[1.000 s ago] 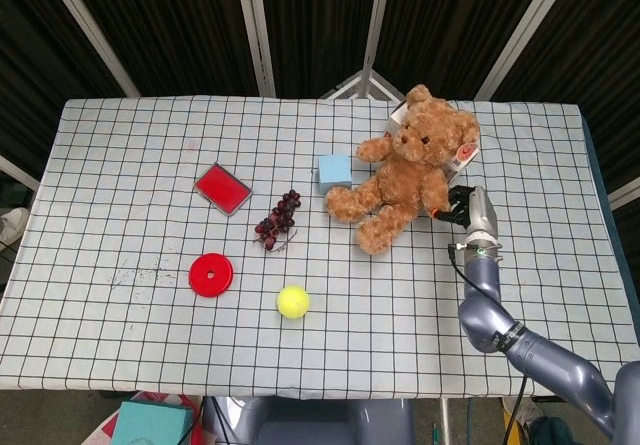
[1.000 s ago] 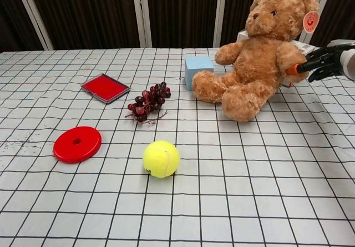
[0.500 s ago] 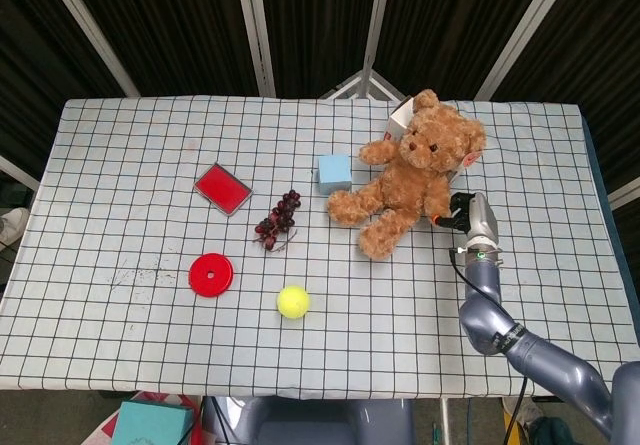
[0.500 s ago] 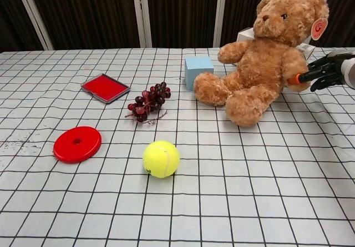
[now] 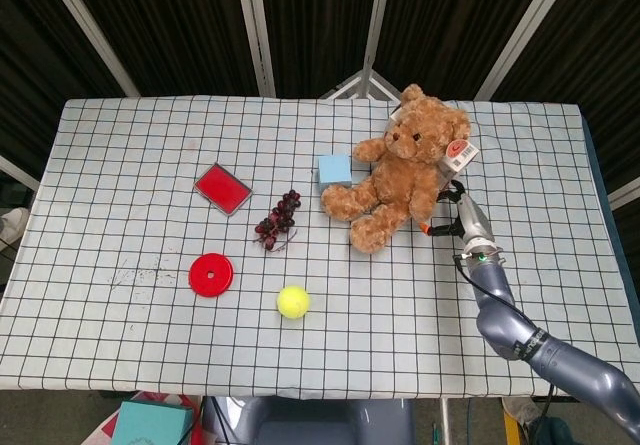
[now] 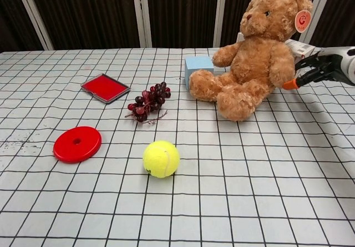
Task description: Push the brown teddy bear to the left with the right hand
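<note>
1. At the far right of the checked table [image 5: 120, 145], I see the brown teddy bear [image 5: 400, 170] sitting upright, one foot touching the blue block [image 5: 334, 170]; half a second ago that foot was a little further to my right, so the bear has moved to my left
2. My right hand [image 6: 310, 71] is now just beside the bear's left flank, with a sliver of tablecloth showing between its orange fingertip and the fur in the chest view; in the earlier frames that fingertip was against the bear's arm
3. The hand's fingers are spread apart and hold nothing
4. The bear's round tag [image 6: 302, 20] now sits higher beside its ear, and the bear leans less to the right than half a second ago
5. The white box [image 6: 302, 49] behind the bear shows more than before
6. The red tray [image 5: 222, 187], grapes [image 5: 278, 219], red disc [image 5: 211, 274] and tennis ball [image 5: 293, 301] lie where they did before
7. My left hand shows in neither view
</note>
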Robot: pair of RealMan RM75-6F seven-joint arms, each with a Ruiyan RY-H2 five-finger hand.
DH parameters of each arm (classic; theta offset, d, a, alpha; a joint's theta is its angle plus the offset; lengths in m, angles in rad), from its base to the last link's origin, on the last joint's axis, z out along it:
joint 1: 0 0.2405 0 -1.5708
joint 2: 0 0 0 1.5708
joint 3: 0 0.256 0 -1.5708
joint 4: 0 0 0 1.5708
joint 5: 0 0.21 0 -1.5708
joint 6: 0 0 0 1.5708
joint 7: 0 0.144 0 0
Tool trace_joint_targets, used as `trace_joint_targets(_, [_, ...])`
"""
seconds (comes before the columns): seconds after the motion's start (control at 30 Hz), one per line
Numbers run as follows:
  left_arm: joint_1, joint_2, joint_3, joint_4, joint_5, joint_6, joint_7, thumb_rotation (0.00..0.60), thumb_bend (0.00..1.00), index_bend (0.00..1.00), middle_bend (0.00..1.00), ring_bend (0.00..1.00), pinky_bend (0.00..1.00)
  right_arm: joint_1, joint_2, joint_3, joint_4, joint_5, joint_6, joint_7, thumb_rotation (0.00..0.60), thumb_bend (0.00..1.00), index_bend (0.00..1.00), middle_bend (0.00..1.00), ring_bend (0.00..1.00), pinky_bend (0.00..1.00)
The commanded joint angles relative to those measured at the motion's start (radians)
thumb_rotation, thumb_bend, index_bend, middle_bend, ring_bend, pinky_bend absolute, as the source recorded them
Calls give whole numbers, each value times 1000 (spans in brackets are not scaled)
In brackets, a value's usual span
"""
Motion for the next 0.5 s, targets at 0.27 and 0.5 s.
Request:
trace_joint_targets(0.27, [4, 8, 4, 3, 11, -3, -27, 600, 183, 254, 0, 9, 139, -168, 275, -49, -237, -96, -23, 72, 600, 221, 0, 5, 26, 0])
trace_joint_targets(0.5, [10, 12, 10, -4, 32, 9, -32, 600, 184, 253, 0, 9, 139, -336, 421, -191, -390, -274, 252, -27, 600, 221, 0, 5, 14, 0])
